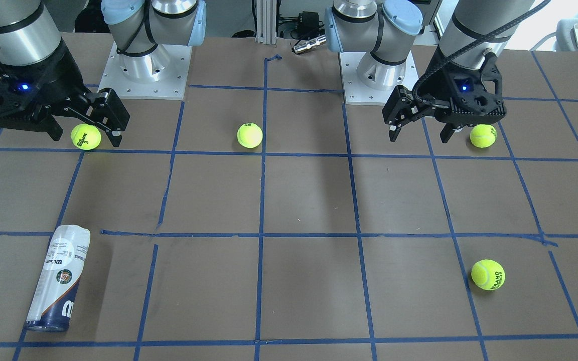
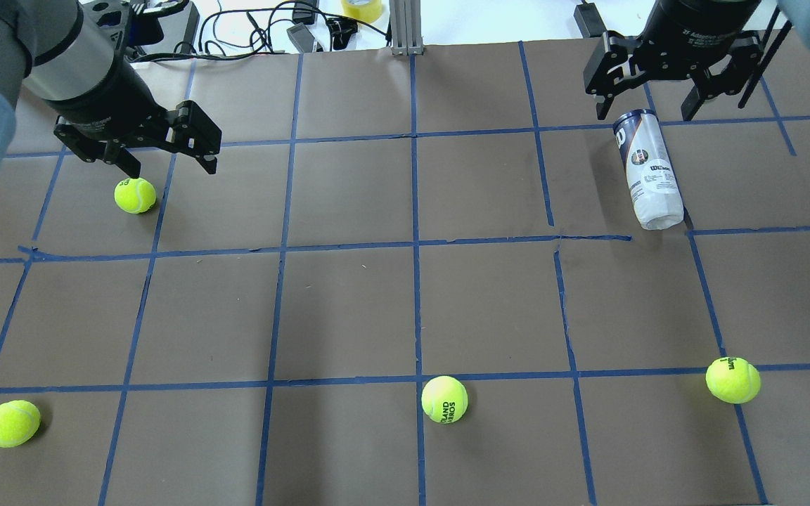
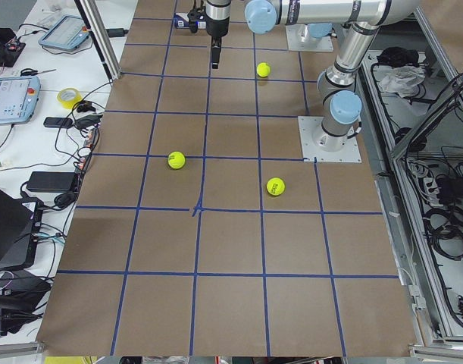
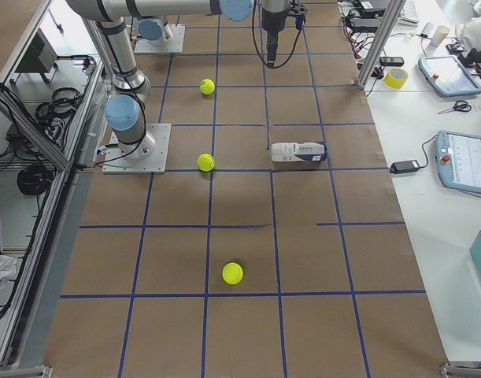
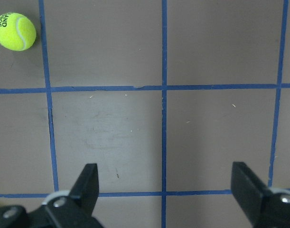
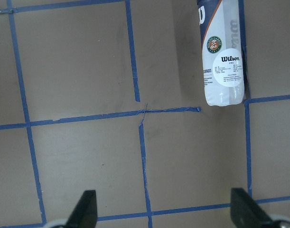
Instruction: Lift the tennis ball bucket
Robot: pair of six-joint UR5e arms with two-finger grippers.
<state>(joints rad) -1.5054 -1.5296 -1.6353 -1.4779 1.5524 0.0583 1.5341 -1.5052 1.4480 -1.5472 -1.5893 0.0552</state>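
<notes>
Zero progress: slim opaque tennis ball bucket (image 2: 647,172) with white label and navy band lies on its side, untouched, on the brown paper worktop (image 2: 349,309) at overhead view's upper right; right gripper (image 6: 164,211) and left gripper (image 5: 167,187) have jaws wide, empty, so reach, grasp, lift all pending.

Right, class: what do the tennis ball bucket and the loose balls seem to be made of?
The tennis ball bucket: probably plastic, smooth, faintly glossy, with a printed white wrap. The loose balls: matte yellow-green felt, judging by the soft, unshiny surface.
</notes>
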